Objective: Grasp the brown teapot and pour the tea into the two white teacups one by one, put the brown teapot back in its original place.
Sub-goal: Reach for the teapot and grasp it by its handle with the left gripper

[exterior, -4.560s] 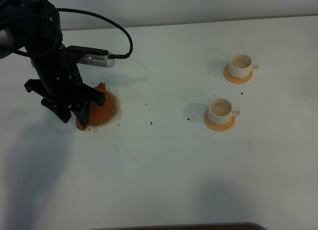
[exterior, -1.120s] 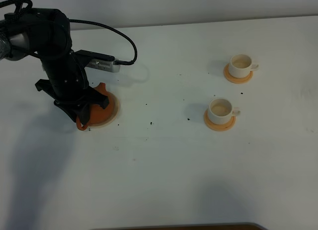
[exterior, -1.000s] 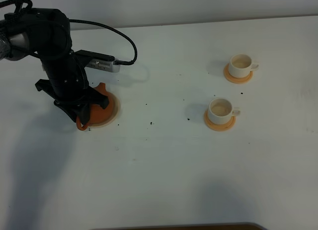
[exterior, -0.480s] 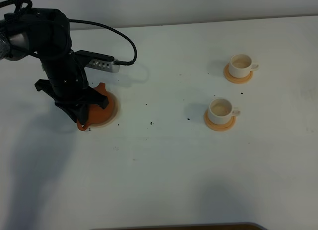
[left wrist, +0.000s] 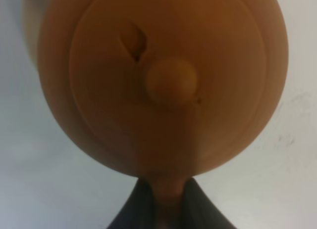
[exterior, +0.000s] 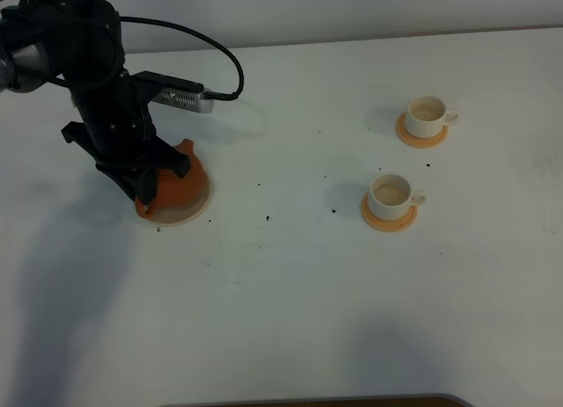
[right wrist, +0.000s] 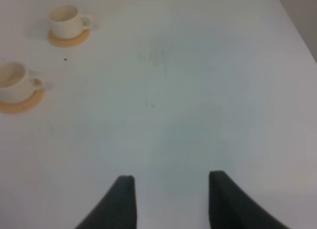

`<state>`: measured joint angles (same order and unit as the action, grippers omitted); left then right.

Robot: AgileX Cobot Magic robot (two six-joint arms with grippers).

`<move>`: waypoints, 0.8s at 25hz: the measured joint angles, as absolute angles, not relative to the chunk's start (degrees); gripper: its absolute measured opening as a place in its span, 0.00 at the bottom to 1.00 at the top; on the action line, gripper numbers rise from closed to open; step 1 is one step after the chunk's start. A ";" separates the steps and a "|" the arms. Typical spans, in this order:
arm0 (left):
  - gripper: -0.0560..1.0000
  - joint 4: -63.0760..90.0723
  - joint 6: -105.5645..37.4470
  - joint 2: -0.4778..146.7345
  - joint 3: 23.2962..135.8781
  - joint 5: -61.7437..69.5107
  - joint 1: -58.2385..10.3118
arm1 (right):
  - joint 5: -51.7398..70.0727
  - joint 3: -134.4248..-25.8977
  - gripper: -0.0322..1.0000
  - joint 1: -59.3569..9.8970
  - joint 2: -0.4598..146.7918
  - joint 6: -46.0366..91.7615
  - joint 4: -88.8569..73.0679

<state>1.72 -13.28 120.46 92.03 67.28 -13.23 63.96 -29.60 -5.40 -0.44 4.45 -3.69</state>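
Note:
The orange-brown teapot (exterior: 179, 183) stands over its pale beige saucer (exterior: 192, 214) at the left of the white table. My left gripper (exterior: 148, 196) is shut on the teapot's loop handle. In the left wrist view the teapot (left wrist: 163, 80) fills the picture. Its lid knob is in the middle, and the handle runs down between the dark fingers (left wrist: 126, 216) of the left gripper (left wrist: 166, 209). The two white teacups (exterior: 428, 112) (exterior: 391, 192) sit on orange-tan coasters at the right. My right gripper (right wrist: 171, 199) is open over bare table, and both teacups (right wrist: 67, 19) (right wrist: 14, 83) lie ahead of it.
Small dark specks (exterior: 266, 218) dot the table between the teapot and the cups. The camera cable (exterior: 220, 55) arcs behind the left arm. A dark edge (exterior: 308, 401) shows at the table's front.
The left gripper has shut on the teapot's handle. The arm has shifted slightly, and more of the teapot's body now shows beside it. The cups have not moved.

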 joint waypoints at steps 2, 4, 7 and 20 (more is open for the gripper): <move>0.19 1.50 -13.28 120.46 92.89 67.28 -13.23 | 63.96 -29.60 0.40 -5.40 -0.44 4.45 -3.69; 0.19 0.44 -13.33 120.46 93.22 67.28 -13.23 | 63.96 -29.60 0.40 -5.40 -0.44 4.45 -3.69; 0.19 -0.97 -14.35 120.46 93.22 67.28 -13.23 | 63.96 -29.60 0.40 -5.40 -0.44 4.40 -3.69; 0.19 -0.51 -39.86 120.47 93.22 64.33 -13.23 | 63.96 -29.60 0.40 -5.40 -0.44 4.35 -3.69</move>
